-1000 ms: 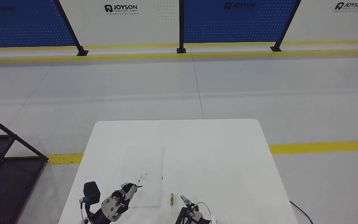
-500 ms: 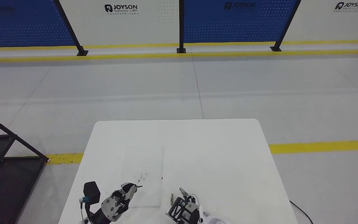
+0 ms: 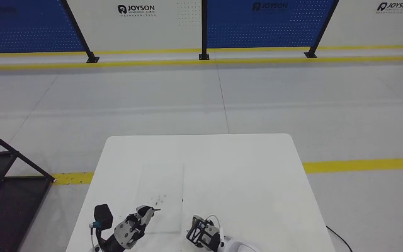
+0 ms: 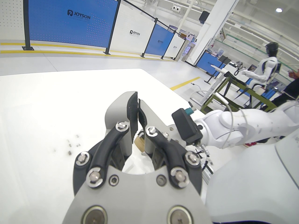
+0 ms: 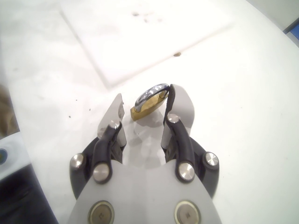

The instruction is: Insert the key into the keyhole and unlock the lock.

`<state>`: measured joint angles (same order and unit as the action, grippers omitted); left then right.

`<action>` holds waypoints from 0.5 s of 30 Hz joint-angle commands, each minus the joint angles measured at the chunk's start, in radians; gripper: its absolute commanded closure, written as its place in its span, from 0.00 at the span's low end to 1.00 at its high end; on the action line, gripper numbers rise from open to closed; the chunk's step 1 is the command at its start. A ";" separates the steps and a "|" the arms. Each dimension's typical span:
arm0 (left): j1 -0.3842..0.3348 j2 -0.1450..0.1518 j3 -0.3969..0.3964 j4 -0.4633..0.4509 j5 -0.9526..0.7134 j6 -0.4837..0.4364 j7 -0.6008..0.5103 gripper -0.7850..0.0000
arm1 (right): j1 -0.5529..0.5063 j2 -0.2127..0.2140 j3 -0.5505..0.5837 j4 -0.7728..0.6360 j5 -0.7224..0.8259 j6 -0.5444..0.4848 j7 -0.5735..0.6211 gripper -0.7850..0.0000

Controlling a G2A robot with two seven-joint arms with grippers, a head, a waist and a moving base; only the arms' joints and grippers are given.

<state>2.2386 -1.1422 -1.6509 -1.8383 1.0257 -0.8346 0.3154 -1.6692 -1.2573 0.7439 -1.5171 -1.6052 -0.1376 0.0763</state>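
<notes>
From above, my left gripper (image 3: pixel 150 212) sits at the table's (image 3: pixel 252 176) near edge, the key (image 3: pixel 155 210) poking from its tip. In the left wrist view, its fingers (image 4: pixel 121 113) are pressed together. In the right wrist view, my right gripper (image 5: pixel 146 94) stands part-open astride the lock (image 5: pixel 146 109), one pad (image 5: pixel 168 101) touching the shackle (image 5: pixel 149 92).

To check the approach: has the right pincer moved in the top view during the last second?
Yes. The right pincer shifted toward the white mat, up to the padlock.
</notes>
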 commanded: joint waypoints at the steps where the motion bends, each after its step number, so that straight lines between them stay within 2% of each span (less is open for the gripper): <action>1: 0.000 0.000 0.000 0.000 0.000 0.000 0.000 1.00 | 0.006 -0.002 -0.004 0.007 0.004 0.002 0.001 0.56; 6: 0.000 0.000 0.000 0.000 0.000 0.000 0.000 1.00 | 0.014 -0.005 -0.010 0.019 0.014 0.016 -0.002 0.66; 8: 0.000 0.000 0.000 0.000 0.000 0.000 0.000 1.00 | 0.016 -0.006 -0.011 0.025 0.021 0.018 -0.006 0.75; 11: 0.000 0.000 0.000 0.000 0.000 0.000 0.000 1.00 | 0.017 -0.007 -0.010 0.027 0.031 0.023 -0.019 1.00; 15: 0.000 0.000 0.000 0.000 0.000 0.000 0.000 1.00 | 0.011 -0.005 -0.006 0.022 0.030 0.030 -0.040 1.00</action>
<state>2.2386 -1.1422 -1.6509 -1.8383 1.0257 -0.8345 0.3154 -1.6557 -1.2628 0.7360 -1.4914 -1.5758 -0.1087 0.0427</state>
